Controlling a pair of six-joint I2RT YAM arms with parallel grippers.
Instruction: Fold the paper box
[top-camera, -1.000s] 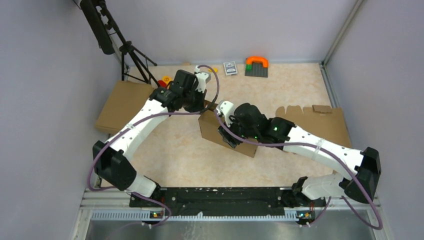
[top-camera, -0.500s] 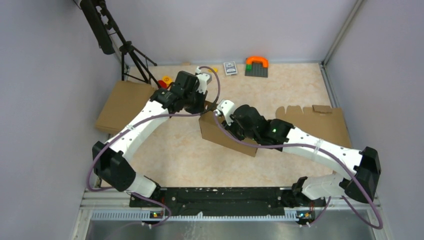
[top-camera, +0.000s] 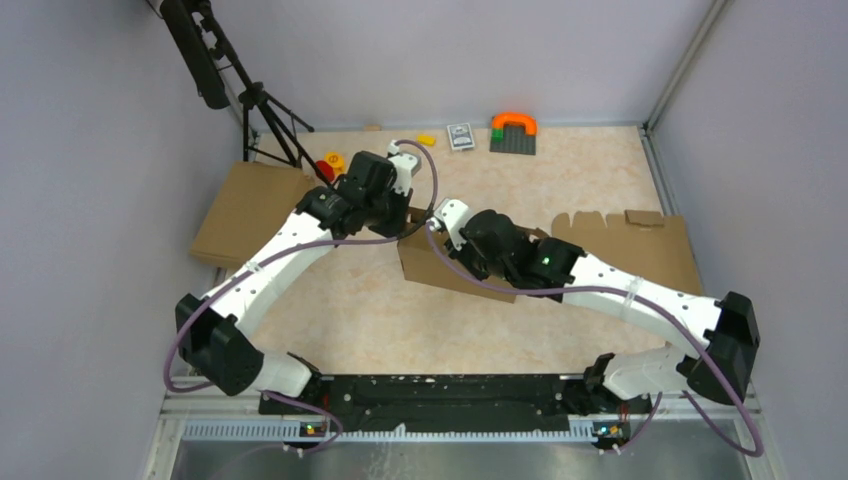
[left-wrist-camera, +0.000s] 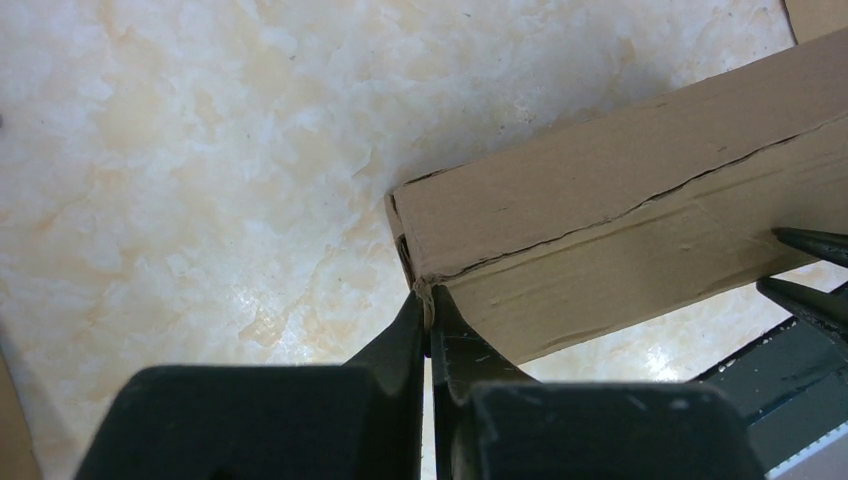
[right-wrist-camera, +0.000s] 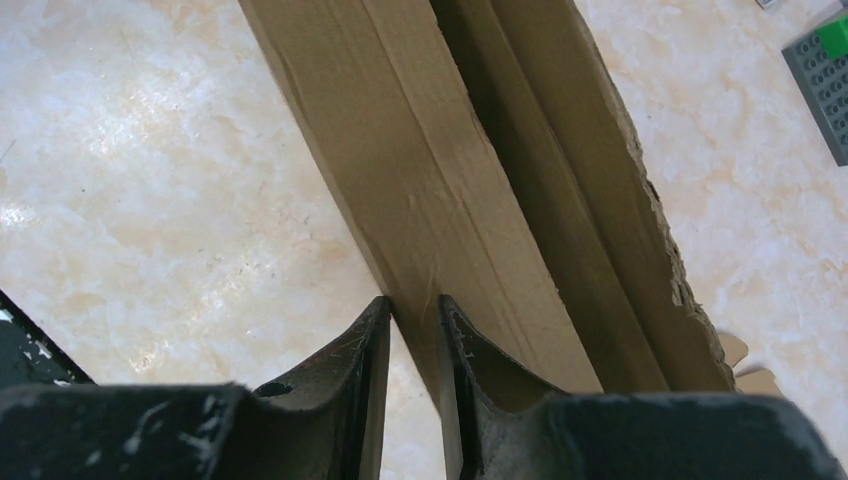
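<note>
Top view, L to R. Black tripod (top-camera: 265, 112) at far-L corner. Flat brown cardboard sheet (top-camera: 245, 208) below it, lying over L edge of marbled table (top-camera: 600, 170). Small red and yellow toys (top-camera: 330, 162) just beside sheet's far corner.

L gripper (left-wrist-camera: 428, 300): clenched, fingertips pinched together on near corner of paper box (left-wrist-camera: 620, 220), thin card edge caught betw. them.

Paper box near table centre, betw. the two arms, open along its top, a shallow brown box, long axis slanting far-L to near-R; resting flat or tipped, cannot tell.

R gripper (right-wrist-camera: 413, 312): part shut, both fingertips against outside of box's long wall near lower edge, narrow gap empty.

Behind, by back wall: card deck (top-camera: 460, 135), then grey brick plate w/ orange arch (top-camera: 513, 132). Far R: notched cardboard blank (top-camera: 630, 245), flat, partly under R arm.
</note>
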